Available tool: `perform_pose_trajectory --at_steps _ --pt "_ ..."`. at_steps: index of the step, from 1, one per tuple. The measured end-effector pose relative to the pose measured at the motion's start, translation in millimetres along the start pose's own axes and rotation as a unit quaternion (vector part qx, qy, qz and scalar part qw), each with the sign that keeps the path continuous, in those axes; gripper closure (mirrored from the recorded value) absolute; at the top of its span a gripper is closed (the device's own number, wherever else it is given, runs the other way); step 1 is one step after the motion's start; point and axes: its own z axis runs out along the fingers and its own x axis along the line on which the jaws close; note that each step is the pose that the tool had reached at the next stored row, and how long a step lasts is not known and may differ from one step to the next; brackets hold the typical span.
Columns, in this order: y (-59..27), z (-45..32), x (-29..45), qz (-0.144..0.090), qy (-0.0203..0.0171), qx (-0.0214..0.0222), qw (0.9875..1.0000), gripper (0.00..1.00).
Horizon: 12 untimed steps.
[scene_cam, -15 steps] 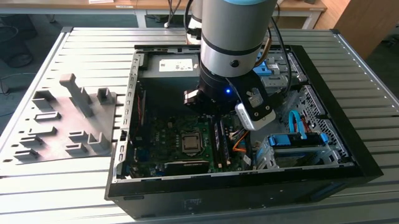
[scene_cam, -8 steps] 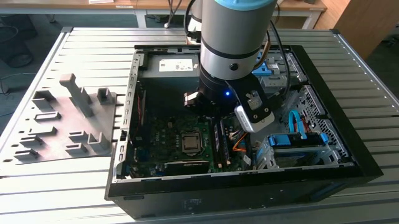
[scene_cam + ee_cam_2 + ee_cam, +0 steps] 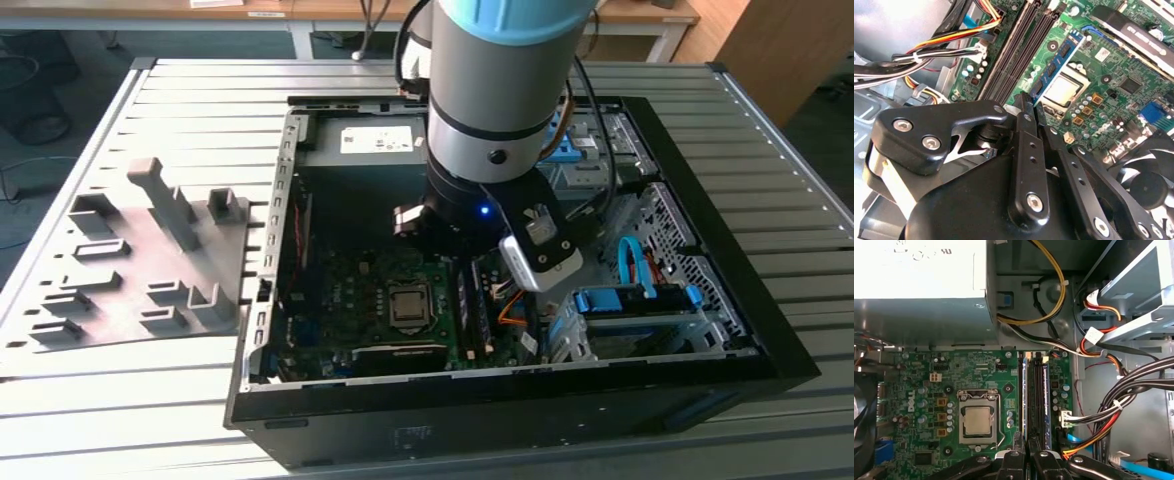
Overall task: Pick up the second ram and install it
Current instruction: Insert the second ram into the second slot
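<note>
Slatted metal table (image 3: 200,90) carries the open computer case (image 3: 534,425). The gripper (image 3: 1026,456) pinches the second ram (image 3: 1025,400) between its jaws. The strip projects straight ahead of the fingertips, edge-on, long axis parallel to the memory slots (image 3: 1042,400), on their CPU socket (image 3: 977,420) side.

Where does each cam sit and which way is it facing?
Exterior view: off-arm, high, looking down into the open PC case; the arm shows.
First wrist view: on the wrist, facing the motherboard squarely; the gripper shows.
Second wrist view: on the wrist, slanting across the motherboard at the second ram; gripper shows.
Shared: both wrist views see the CPU socket.
</note>
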Motion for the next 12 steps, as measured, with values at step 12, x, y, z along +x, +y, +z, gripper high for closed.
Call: perform_pose_trajectory --at_steps 12 --pt "-1.7 14.4 0.3 0.0 0.0 0.0 1.0 0.86"
